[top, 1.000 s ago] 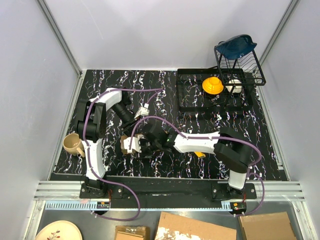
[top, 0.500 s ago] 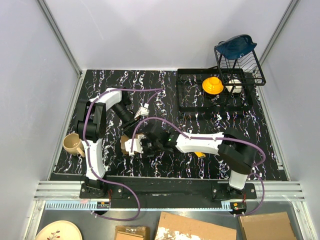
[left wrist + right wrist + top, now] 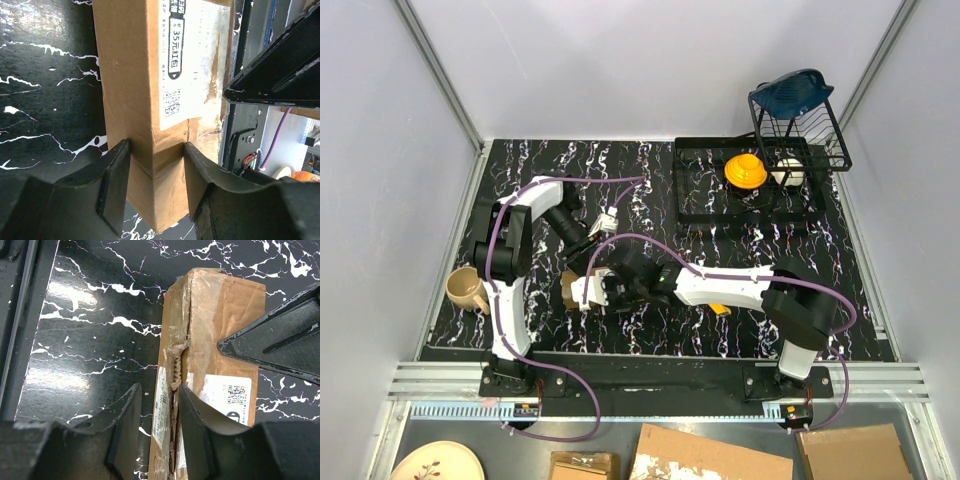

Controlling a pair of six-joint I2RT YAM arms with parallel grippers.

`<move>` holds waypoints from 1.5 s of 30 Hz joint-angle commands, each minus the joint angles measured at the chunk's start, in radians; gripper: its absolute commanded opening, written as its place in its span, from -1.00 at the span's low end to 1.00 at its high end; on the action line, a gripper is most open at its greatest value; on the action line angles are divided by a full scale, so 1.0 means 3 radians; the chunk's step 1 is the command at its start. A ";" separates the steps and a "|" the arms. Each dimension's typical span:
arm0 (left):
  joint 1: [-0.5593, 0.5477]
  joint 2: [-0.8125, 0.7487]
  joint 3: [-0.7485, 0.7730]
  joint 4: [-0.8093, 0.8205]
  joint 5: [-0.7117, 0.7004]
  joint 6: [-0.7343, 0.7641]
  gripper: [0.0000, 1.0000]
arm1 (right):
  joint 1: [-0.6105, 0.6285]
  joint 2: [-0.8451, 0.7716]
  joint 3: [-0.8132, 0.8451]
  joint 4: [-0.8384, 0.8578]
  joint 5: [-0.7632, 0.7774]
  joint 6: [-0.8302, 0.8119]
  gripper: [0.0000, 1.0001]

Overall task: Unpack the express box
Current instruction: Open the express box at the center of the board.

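The express box [image 3: 145, 100], a brown carton with clear tape and a white label, lies on the black marbled table [image 3: 650, 180] left of centre [image 3: 568, 289]. My left gripper [image 3: 155, 187] is shut on one end corner of it, both pads pressed to the cardboard. My right gripper [image 3: 157, 427] straddles the box's left top flap [image 3: 170, 390] along a ragged torn seam. Its right finger [image 3: 195, 425] lies at the seam, and its left finger [image 3: 122, 425] stands a little off the box's side, so it is open. In the top view the two grippers meet over the box [image 3: 592, 280].
A tan mug [image 3: 467, 289] stands at the table's left edge. A black dish rack [image 3: 720, 210] with a yellow item [image 3: 745, 170] and a wire shelf with a blue object [image 3: 792, 90] fill the back right. A yellow-and-black knife [image 3: 720, 308] lies under the right arm.
My right gripper has slid a little to the right along the box and its jaws have narrowed around the flap. The left gripper and the box have stayed put.
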 commanded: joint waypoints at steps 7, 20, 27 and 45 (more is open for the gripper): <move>0.0006 0.0054 -0.0107 0.0069 -0.0411 0.0309 -0.10 | -0.0113 0.0047 -0.0097 -0.0030 0.0386 -0.0006 -0.21; 0.0006 0.0065 -0.0096 0.0069 -0.0396 0.0304 -0.10 | -0.0082 0.0205 -0.0097 -0.0102 0.0442 0.0010 -0.21; 0.0006 0.0070 -0.0081 0.0059 -0.0385 0.0299 -0.10 | -0.0082 0.0471 0.0255 -0.0255 0.0462 -0.0169 -0.29; 0.0006 0.0065 -0.0051 0.0048 -0.0355 0.0325 -0.10 | -0.0159 0.0666 0.0465 -0.0960 -0.0049 0.0122 -0.44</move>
